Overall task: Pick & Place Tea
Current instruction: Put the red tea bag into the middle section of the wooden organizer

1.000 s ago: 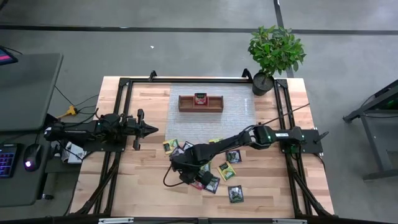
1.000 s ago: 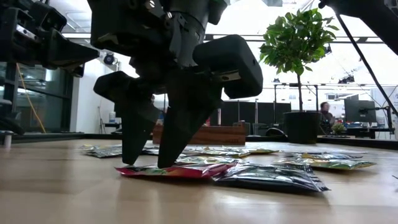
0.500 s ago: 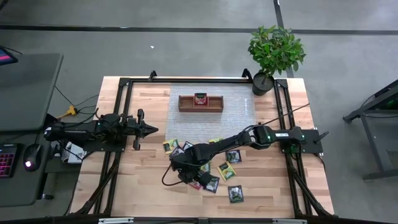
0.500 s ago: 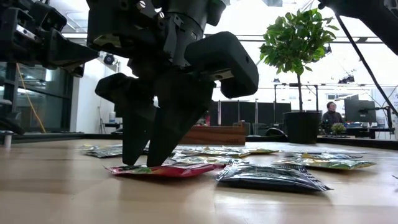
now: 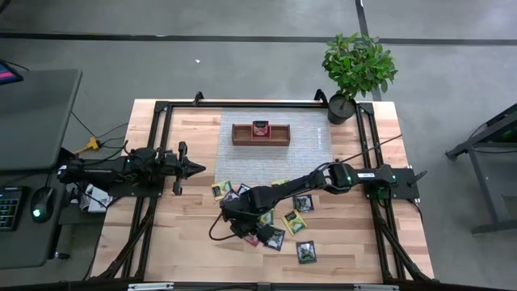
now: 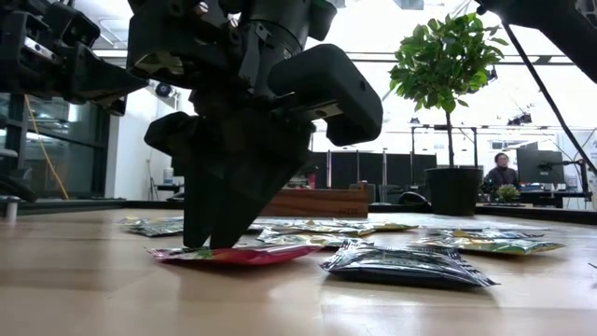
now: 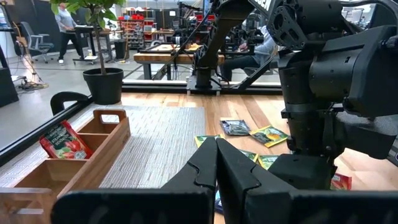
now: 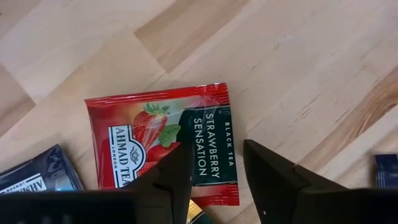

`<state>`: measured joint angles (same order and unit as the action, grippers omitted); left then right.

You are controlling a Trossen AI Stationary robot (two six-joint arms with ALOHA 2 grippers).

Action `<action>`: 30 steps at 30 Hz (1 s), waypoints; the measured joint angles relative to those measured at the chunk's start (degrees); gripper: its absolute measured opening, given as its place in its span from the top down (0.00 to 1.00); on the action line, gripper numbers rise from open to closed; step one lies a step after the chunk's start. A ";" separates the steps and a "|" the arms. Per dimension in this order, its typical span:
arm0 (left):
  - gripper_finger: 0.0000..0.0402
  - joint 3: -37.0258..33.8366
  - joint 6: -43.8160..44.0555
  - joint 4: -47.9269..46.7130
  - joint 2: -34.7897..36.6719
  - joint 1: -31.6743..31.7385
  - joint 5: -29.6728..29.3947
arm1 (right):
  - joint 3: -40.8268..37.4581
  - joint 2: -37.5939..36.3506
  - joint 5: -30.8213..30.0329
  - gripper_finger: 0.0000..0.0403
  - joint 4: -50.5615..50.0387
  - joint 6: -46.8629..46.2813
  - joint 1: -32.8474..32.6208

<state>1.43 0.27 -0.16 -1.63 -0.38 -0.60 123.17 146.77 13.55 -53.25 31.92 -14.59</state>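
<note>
Several tea packets, yellow-green, red and dark, lie flat on the wooden table in front of the brown tray [image 5: 242, 134]. One red packet [image 5: 260, 128] stands in the tray's middle compartment. My right gripper [image 5: 246, 234] points steeply down onto a red strawberry tea packet [image 8: 161, 143] at the near-left end of the scatter; its fingers are still apart. A dark packet [image 6: 401, 264] lies just right of the red one. My left gripper [image 5: 198, 168] is shut and waits level at the table's left, touching nothing. My right gripper comes from above, slanting, and its fingertips [image 6: 210, 243] stand on the red packet. One finger [image 8: 168, 180] is over the packet's printed face. The other finger [image 8: 273, 174] stands just beyond its side edge [image 8: 231, 155]. The packet lies flat on the table.
A woven mat [image 5: 307, 129] lies under the tray at the far side. A potted plant [image 5: 355, 69] stands at the far right corner. Bare wood lies at the near left. A person sits in the room far behind the table.
My right gripper has sunk a little onto the red packet and its fingers have drawn closer together. The red packet has slid a short way toward the table's left edge, staying flat. The dark packet beside it has stayed in place.
</note>
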 joint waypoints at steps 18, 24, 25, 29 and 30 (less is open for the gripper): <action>1.00 0.00 0.00 0.01 0.00 -0.01 0.00 | 0.02 0.45 0.74 0.95 -0.16 0.00 0.39; 1.00 0.00 0.00 0.02 0.00 -0.02 0.00 | -0.04 0.14 0.20 0.99 0.63 -0.77 0.37; 1.00 0.00 0.00 0.01 0.00 -0.02 0.01 | -0.16 -0.19 -0.01 0.99 0.76 -0.88 0.37; 1.00 0.02 0.00 0.02 0.00 -0.01 0.00 | -0.34 -1.95 -2.90 1.00 1.09 -0.94 0.26; 1.00 0.00 0.00 0.01 0.00 -0.02 0.00 | -0.39 -2.49 -4.07 1.00 1.18 -0.94 0.28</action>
<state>1.43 0.27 -0.15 -1.63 -0.40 -0.60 122.78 144.28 9.47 -52.07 30.98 -14.31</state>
